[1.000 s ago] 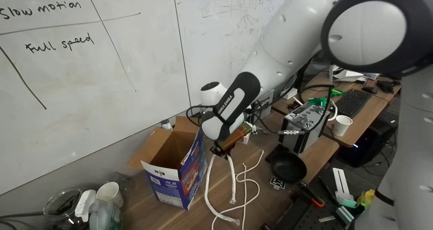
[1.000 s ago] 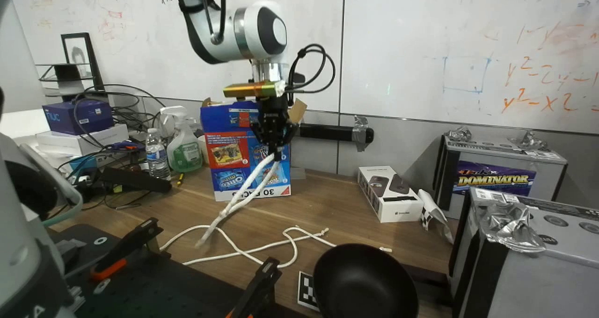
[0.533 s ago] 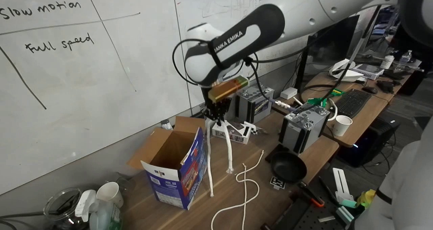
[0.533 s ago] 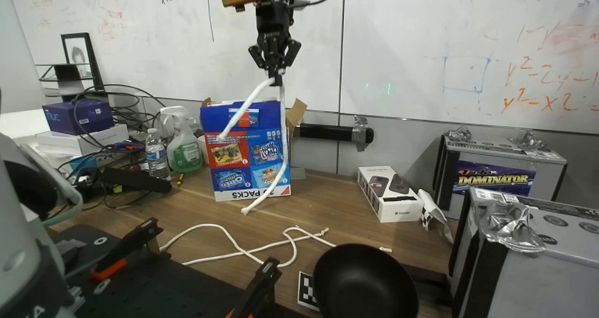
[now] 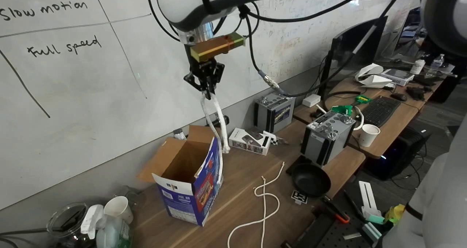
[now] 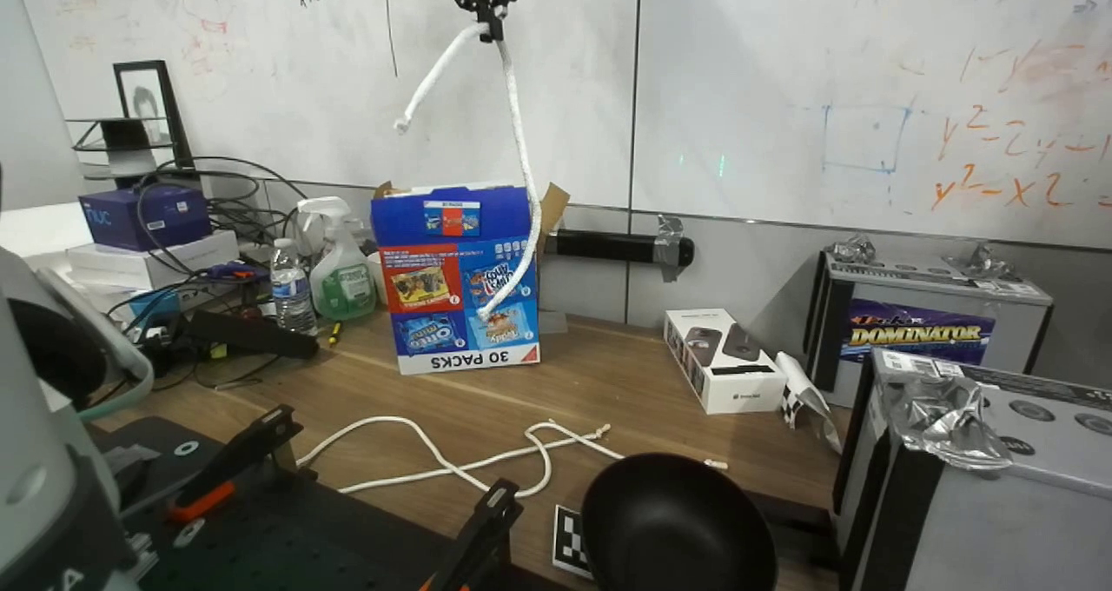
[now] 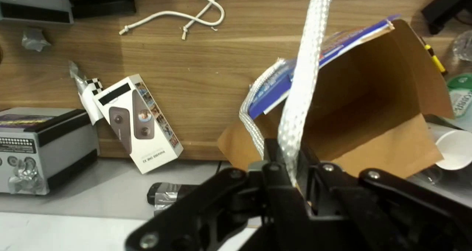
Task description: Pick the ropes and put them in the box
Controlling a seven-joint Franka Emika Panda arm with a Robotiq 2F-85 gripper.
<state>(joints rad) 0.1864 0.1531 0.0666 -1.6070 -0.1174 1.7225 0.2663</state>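
My gripper (image 5: 208, 94) is high up near the whiteboard, shut on the thick white rope (image 5: 222, 126). That rope drapes from the fingertips in two lengths, one short and one long. In an exterior view the long length of the thick rope (image 6: 519, 130) hangs in front of the box (image 6: 460, 348), a blue printed carton with brown flaps spread. From the wrist, the opening of the box (image 7: 398, 151) lies below and to the right of the fingers, showing bare brown inside. The thin wavy rope (image 5: 279, 203) lies on the table, crossing itself.
A black pan (image 5: 312, 180) and a white product box (image 5: 250, 141) stand on the table. Grey battery-like units (image 5: 327, 135) are further along. A spray bottle (image 6: 340, 269) stands beside the carton. The whiteboard (image 5: 109, 69) rises right behind, with a black bar (image 6: 599, 245) below it.
My gripper has risen well above the table, moving toward the whiteboard with the thick rope, whose ends have left the tabletop. The thin rope and the box have stayed put.
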